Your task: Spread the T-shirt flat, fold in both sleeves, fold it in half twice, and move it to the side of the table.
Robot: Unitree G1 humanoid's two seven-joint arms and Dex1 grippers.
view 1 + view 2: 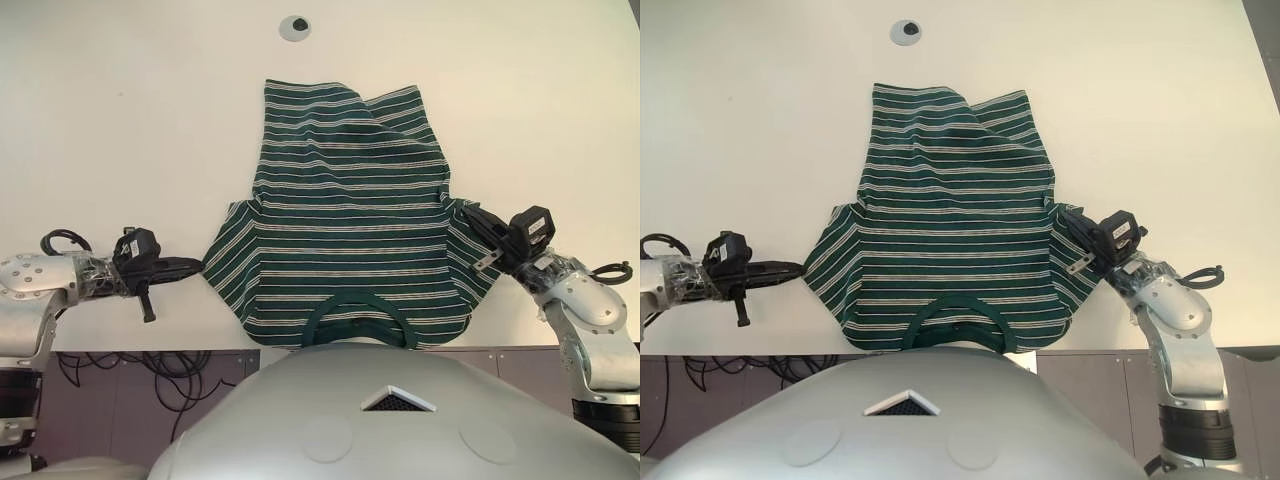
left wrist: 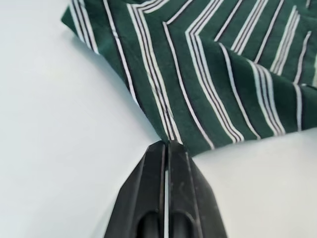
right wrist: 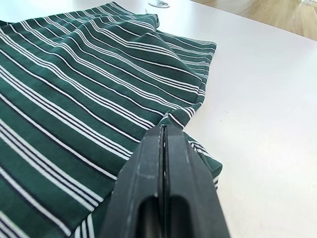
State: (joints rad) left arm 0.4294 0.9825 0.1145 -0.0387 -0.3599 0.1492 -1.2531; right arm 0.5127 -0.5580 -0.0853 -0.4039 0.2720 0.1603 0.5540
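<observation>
Nearest the head camera is the collar (image 1: 358, 308) of the T-shirt (image 1: 350, 220), which sits at the near edge of the white table (image 1: 120, 130). The shirt lies front down or up, I cannot tell which. Its body runs away from the robot across the middle of the table, and both sleeves are spread out to the sides. The far hem is not flat: its right corner (image 1: 400, 105) is creased and folded over.

Beyond the hem, apart from the shirt, a small round grey cap (image 1: 295, 27) is set into the tabletop. Loose cables (image 1: 170, 375) hang below the near edge on the left. Nothing lies between either arm and the shirt.

The left arm reaches in low from the left side, sloping down toward the table. The left gripper (image 1: 197, 264) has its fingers pressed together, and the tip touches the outer edge of the left sleeve (image 1: 225, 255). The right arm comes in from the right, angled toward the far side. The right gripper (image 1: 467, 209) is also pressed together and lies over the right sleeve (image 1: 470, 270), with its tip near the armpit.

The left wrist view shows the closed tip (image 2: 166, 145) meeting the sleeve's edge, with no cloth seen between the fingers. The right wrist view shows the closed tip (image 3: 163, 128) resting on striped fabric, with the creased hem corner farther off.
</observation>
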